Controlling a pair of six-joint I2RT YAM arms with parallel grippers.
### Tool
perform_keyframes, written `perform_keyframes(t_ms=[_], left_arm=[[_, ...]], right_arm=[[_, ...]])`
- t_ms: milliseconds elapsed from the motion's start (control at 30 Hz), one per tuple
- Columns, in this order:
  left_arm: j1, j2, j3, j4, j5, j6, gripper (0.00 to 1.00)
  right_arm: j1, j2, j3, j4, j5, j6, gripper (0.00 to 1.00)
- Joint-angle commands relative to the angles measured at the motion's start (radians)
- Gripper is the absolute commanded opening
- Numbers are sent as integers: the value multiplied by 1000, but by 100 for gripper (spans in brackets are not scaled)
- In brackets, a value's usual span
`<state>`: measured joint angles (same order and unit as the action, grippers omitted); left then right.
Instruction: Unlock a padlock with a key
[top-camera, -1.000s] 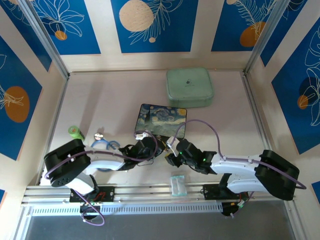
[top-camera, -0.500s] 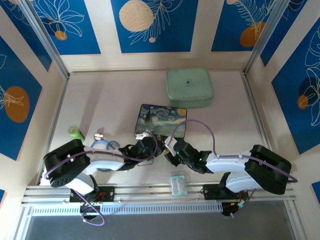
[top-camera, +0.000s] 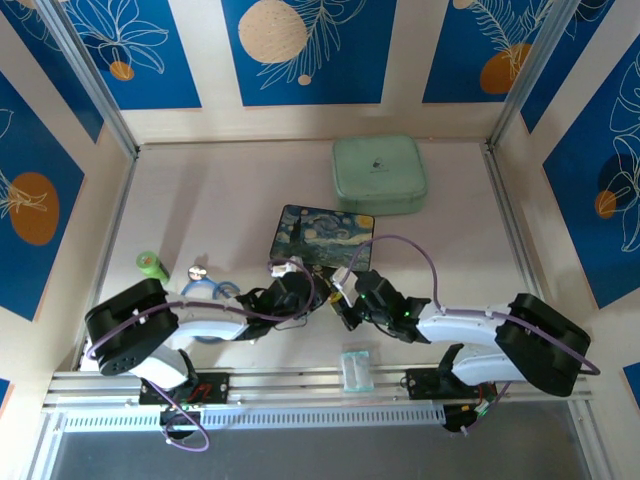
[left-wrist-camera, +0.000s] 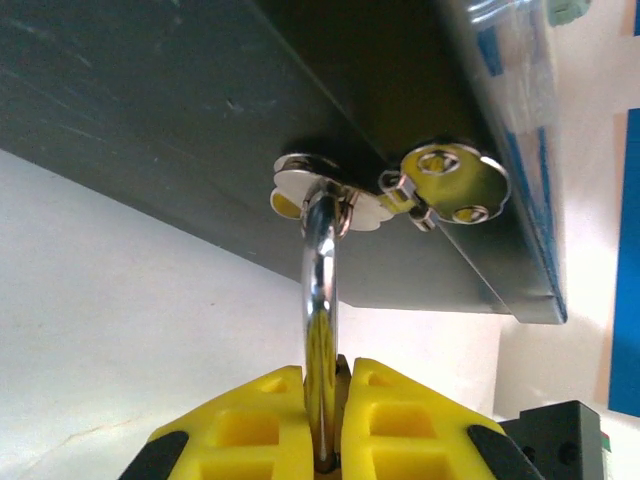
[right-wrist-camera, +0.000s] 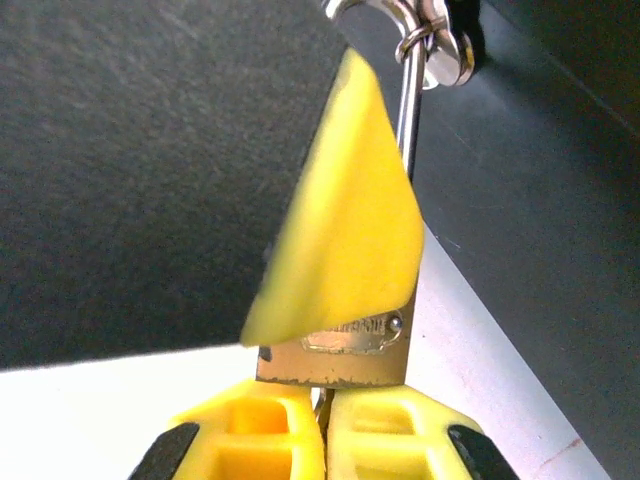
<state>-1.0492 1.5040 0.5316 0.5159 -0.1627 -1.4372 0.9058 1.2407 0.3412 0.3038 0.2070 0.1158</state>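
Your left claw (left-wrist-camera: 327, 375) is pinching the padlock (left-wrist-camera: 320, 290) shackle at six o'clock under the clasp (left-wrist-camera: 322, 190), your right claw (right-wrist-camera: 325, 397) nipping the key (right-wrist-camera: 320, 405).

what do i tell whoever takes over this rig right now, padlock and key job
Left gripper: shut on the padlock, its silver shackle between the fingers.
Right gripper: shut, tips right against the end of the brass body. The key is hidden, probably pinched there.
The shackle runs through the clasp at the near edge of the painted box.
Done: both arms are at the lock.
Left: turn the key and pull the shackle free. Whether it has released cannot be told.
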Motion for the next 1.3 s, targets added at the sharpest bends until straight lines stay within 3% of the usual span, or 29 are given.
perform_keyframes(t_ms=[0,300,700,900,1100,1267], left_arm=[[0,-25,-7,30,13,19,0],[0,-1,-8,59,29,20,0],[1,-5,-27,69,21,1,0],[1,-3,-15,52,17,1,0],[1,10,-20,70,25,-12,0],[1,10,-24,72,23,-16,0]], right_arm=[[-43,-66,-20,55,-98,38,5],[-246,-86,-35,13,-382,204,6],[-333,-90,-27,-86,-346,337,20],[-341,-86,-25,-91,-370,346,22],[-356,-79,-24,-100,-385,370,34],[-363,-78,-21,-104,-386,372,36]])
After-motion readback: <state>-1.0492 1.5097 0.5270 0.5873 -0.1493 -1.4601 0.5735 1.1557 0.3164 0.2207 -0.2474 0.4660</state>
